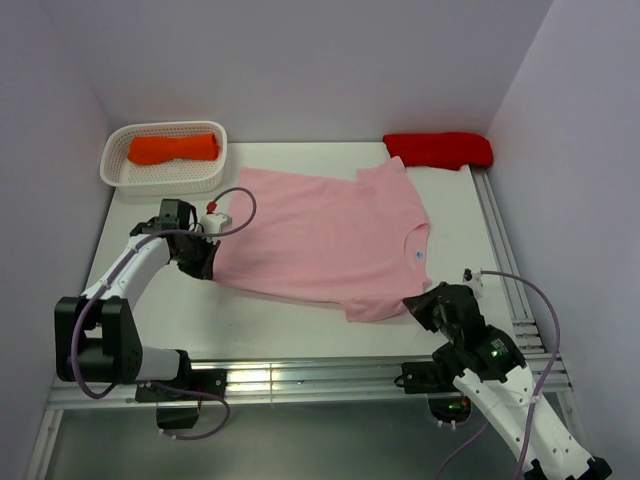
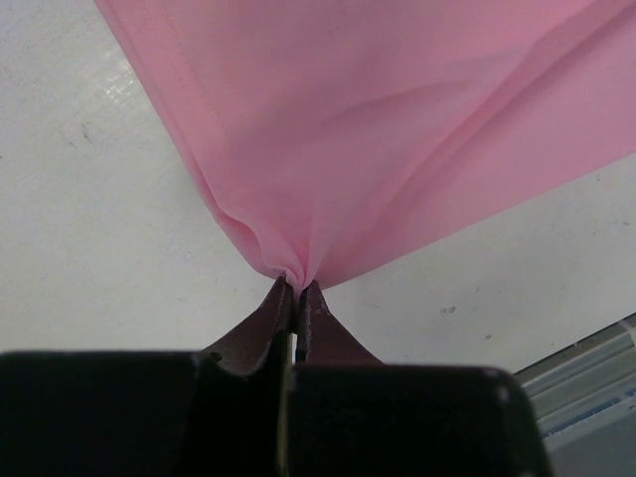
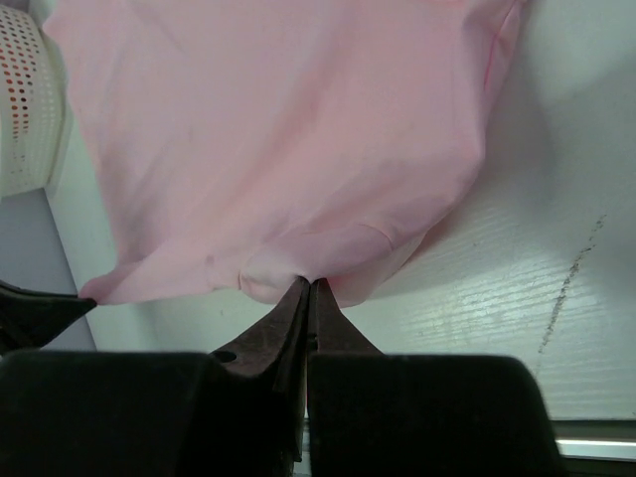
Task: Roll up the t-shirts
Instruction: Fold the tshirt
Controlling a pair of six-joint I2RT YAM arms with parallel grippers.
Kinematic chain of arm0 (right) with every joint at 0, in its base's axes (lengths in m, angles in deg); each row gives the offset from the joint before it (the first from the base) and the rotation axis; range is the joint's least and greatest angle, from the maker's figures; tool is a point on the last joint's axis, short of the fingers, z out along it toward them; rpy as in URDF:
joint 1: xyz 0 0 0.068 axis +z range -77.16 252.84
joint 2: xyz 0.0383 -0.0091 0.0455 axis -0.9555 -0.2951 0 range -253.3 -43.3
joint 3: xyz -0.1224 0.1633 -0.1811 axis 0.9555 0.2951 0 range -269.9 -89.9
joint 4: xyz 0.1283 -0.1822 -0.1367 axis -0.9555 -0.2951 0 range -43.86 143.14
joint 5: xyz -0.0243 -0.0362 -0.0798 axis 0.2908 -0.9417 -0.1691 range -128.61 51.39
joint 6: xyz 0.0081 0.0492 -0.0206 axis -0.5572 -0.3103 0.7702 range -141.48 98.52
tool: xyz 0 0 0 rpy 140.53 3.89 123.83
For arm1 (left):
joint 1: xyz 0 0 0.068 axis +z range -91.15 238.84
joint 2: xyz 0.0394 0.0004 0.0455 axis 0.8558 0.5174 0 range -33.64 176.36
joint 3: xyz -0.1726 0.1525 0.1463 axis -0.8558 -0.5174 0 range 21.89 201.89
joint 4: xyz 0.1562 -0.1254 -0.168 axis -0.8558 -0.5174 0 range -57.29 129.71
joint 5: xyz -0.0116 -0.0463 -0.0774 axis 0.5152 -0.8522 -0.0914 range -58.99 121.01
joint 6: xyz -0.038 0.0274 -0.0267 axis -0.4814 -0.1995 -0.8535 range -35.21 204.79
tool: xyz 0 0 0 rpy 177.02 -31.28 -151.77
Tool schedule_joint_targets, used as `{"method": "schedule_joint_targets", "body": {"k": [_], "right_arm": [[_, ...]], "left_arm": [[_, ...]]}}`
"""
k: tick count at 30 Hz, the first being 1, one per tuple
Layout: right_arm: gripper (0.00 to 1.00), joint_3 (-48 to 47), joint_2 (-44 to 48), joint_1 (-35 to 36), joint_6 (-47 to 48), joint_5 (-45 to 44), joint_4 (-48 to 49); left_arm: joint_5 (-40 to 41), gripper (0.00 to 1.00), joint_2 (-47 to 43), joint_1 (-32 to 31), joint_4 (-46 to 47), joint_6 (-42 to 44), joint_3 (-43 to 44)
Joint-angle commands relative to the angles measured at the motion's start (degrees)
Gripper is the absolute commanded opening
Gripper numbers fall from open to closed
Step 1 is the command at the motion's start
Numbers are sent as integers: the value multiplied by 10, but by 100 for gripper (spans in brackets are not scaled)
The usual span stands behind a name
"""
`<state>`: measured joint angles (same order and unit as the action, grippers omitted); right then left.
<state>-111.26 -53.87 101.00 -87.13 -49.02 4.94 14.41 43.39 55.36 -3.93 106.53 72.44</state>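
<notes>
On overhead view only: orange bundle (image 1: 172, 149), red bundle (image 1: 438, 149).

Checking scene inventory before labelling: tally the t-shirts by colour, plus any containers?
pink t-shirt: 1
orange t-shirt: 1
red t-shirt: 1
white basket: 1
Total: 4

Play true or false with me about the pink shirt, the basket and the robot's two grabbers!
The left gripper is shut on the light pink cloth t-shirt. True.
The right gripper is open and holds nothing. False: it is shut on that t-shirt's edge.
The orange cloth bundle lies in the white plastic mesh basket. True.
The red cloth bundle lies in the basket too. False: it lies on the white table, at the far right corner.
</notes>
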Motion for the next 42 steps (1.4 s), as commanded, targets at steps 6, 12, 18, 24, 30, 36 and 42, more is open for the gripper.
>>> {"method": "schedule_joint_targets", "body": {"k": [6, 12, 18, 24, 30, 36, 42], "right_arm": [[0, -21, -77, 3, 0, -1, 58], [0, -52, -162, 1, 24, -40, 97], [0, -90, -279, -41, 77, -36, 160], [0, -91, -338, -129, 126, 9, 222], [0, -126, -407, -156, 155, 23, 254], [0, -149, -465, -165, 166, 38, 284], [0, -162, -510, -176, 174, 36, 301]], "left_arm": [[-11, 0, 68, -19, 14, -13, 89], [9, 0, 123, -28, 30, -36, 126], [53, 0, 163, -28, 53, -63, 152], [68, 0, 179, -28, 58, -78, 179], [83, 0, 204, -27, 58, -96, 214], [97, 0, 239, -27, 62, -115, 244], [102, 0, 264, -28, 66, -127, 265]]}}
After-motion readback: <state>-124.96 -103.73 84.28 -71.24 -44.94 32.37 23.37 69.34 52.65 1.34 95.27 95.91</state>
